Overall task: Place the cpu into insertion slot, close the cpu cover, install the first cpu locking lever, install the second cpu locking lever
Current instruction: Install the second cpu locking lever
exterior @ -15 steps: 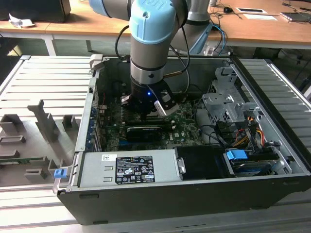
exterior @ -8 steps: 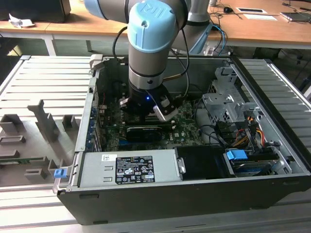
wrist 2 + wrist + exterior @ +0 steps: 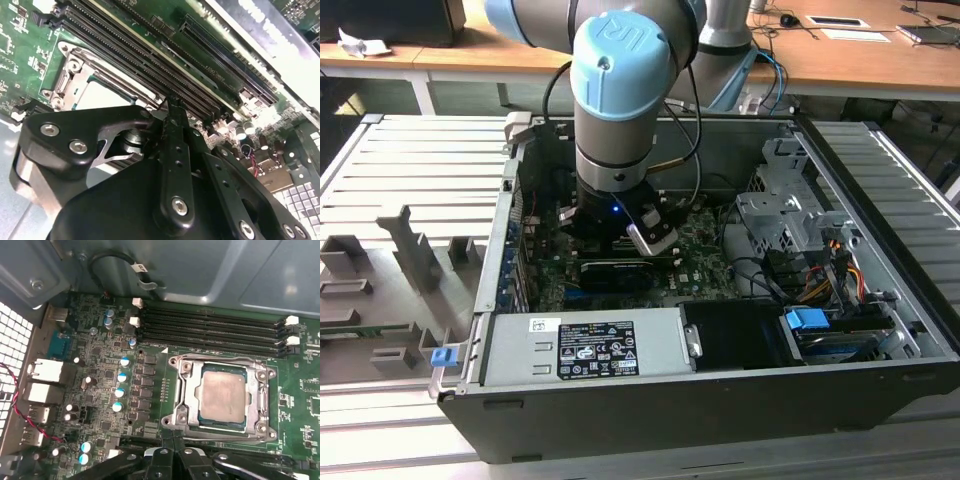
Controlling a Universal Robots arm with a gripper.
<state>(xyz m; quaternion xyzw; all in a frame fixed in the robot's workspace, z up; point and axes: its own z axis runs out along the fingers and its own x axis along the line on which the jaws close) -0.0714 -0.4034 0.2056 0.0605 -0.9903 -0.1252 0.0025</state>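
Exterior view, frame centre: gripper (image 3: 638, 232) sits low inside the open PC case (image 3: 880, 300), over the motherboard (image 3: 705, 255). First wrist view, right of centre: cpu (image 3: 223, 395) already lies in the socket (image 3: 175, 410), cpu cover (image 3: 192, 389) down around it. Gripper fingers look pressed together, holding nothing, tips just beside the socket's near edge. Risk, as a judgement: a tip catching the RAM slots (image 3: 210, 327) or slipping off a locking lever, hitting the board.
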